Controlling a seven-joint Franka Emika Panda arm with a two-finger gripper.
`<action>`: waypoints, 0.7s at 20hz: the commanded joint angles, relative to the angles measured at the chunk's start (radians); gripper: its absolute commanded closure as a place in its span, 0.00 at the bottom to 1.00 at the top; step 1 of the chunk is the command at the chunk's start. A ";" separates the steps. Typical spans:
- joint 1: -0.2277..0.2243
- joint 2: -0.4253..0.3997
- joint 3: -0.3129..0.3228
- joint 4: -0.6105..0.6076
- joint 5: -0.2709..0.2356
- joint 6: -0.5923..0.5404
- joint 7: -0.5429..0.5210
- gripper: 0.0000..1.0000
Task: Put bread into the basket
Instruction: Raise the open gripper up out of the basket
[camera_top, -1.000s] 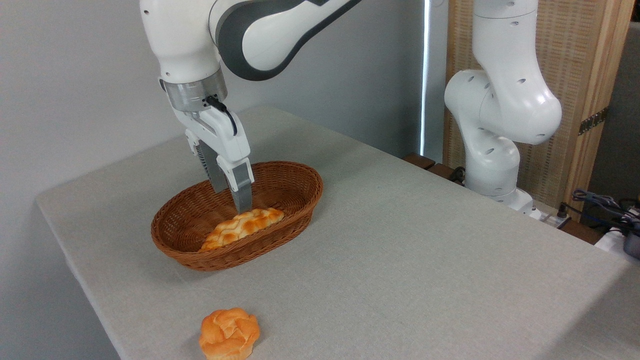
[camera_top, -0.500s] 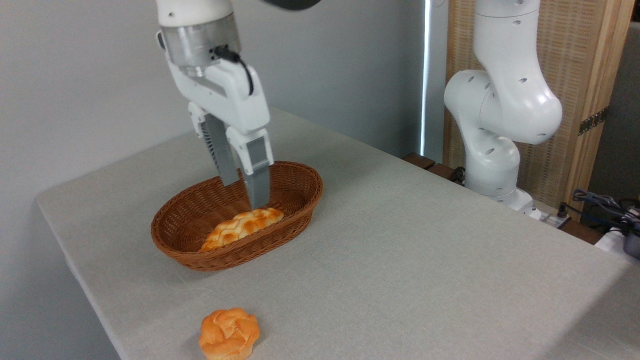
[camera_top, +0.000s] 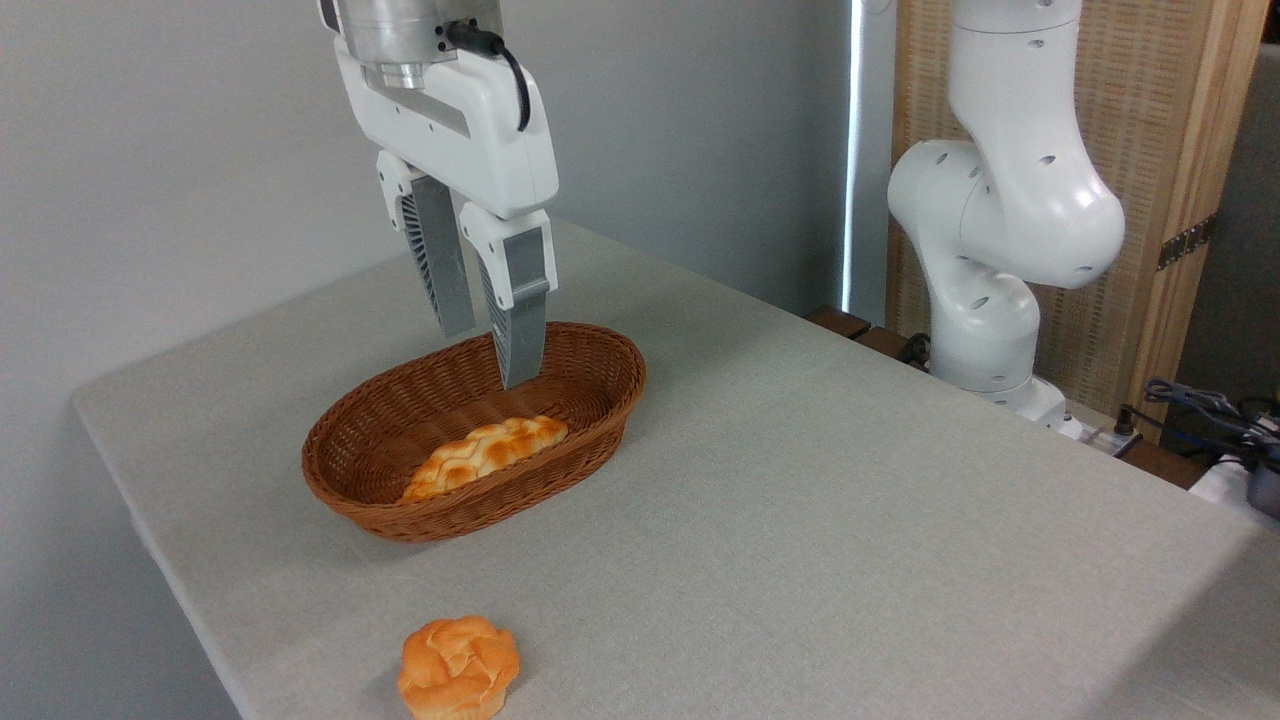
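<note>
hanging above the basket (camera_top: 350, 475), the gripper (camera_top: 490, 355) holds nothing, fingers fully parted; the bread (camera_top: 485, 455) lies inside the basket, a small bun (camera_top: 458, 668) well in front.

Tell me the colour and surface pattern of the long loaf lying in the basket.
Pale golden with orange-brown toasted patches in a braided pattern; the bread shows clearly in the fixed camera view.

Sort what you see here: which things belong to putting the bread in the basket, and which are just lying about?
Part of the job:
bread, lying in the basket
basket
gripper, open above the basket

Just lying about:
round bun at the table's near edge
cables at far right
</note>
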 joint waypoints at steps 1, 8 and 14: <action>0.008 -0.016 0.002 -0.016 -0.020 -0.010 0.013 0.00; 0.110 -0.030 -0.093 -0.065 -0.023 0.039 0.013 0.00; 0.109 -0.052 -0.096 -0.121 -0.016 0.042 0.013 0.00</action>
